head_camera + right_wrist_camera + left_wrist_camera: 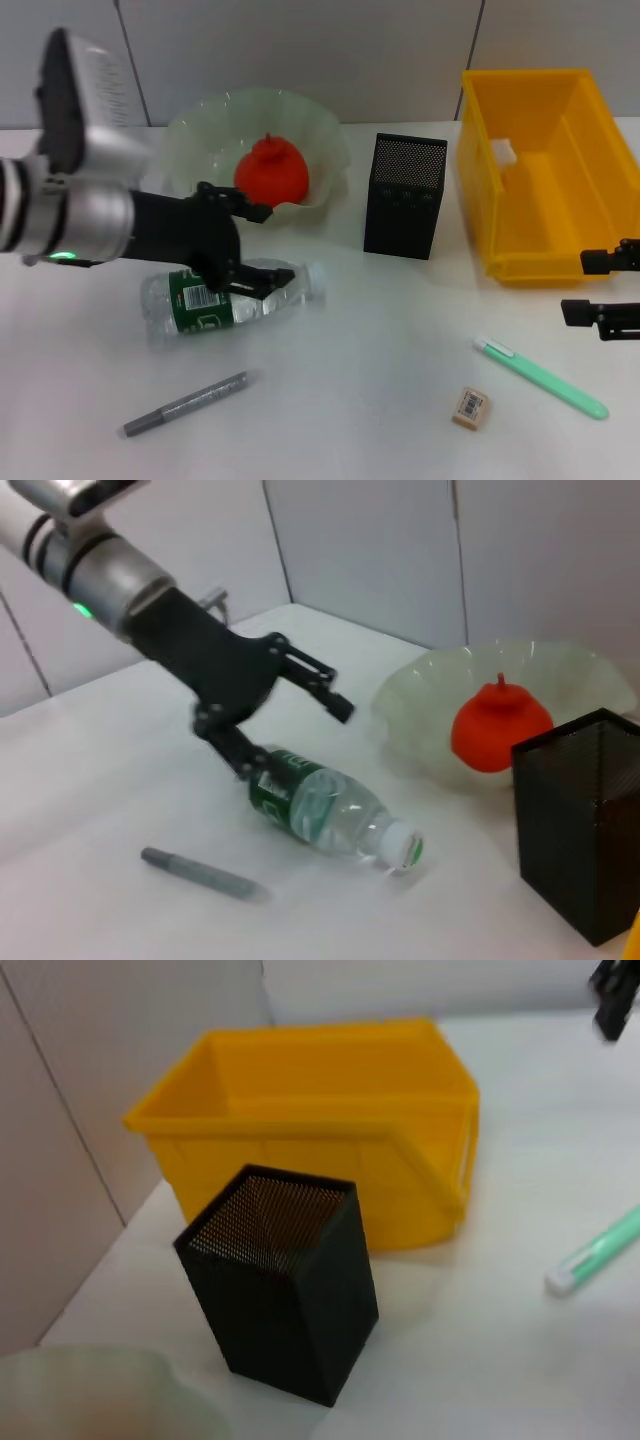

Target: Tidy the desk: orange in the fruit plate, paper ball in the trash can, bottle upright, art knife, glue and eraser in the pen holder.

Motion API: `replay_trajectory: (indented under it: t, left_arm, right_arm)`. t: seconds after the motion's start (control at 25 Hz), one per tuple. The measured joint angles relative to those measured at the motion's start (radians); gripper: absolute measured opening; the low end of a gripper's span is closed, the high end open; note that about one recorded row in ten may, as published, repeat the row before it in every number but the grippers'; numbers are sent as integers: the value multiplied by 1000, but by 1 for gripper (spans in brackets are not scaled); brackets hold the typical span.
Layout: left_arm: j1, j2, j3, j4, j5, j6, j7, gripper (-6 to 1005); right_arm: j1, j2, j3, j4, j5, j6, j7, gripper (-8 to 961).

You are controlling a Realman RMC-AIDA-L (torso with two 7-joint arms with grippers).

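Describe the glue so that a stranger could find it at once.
Start at the bottle lying on its side on the robot's left. Just in front of it, nearer the robot, lies the glue: a thin grey stick, unlike the mint-green art knife far right.

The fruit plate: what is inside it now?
Inside the fruit plate sits the orange, stem nub up. Nothing else shows there, but the left gripper, open over the lying bottle, hides part of the plate's front rim.
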Motion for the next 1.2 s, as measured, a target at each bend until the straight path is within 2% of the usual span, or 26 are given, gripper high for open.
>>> replay_trajectory:
  t: [0.24,0.44,0.76,1.0,1.04,1.2]
  left_arm:
    - [-8,-1,214,37,91,-146,-126,710]
    - [-19,-2,304,23,130,-216,-189,706]
    - [-76,-8,329,-109,130,-278,-198,700]
    - [-84,-9,386,-132,124,-352,-206,695]
    - [-95,-9,416,-150,124,-390,-219,694]
    - [-122,-9,432,-189,123,-417,-230,691]
  right_arm:
    - [-3,0,-3,14,1,-37,-34,747]
    - [-3,0,-2,51,1,-46,-91,747]
    - [18,-1,-2,95,-5,-37,-119,747]
    - [30,-1,-2,119,-7,-33,-129,747]
    - [31,-1,-2,123,-7,-32,-132,747]
    - [33,-1,-2,135,-8,-23,-135,747]
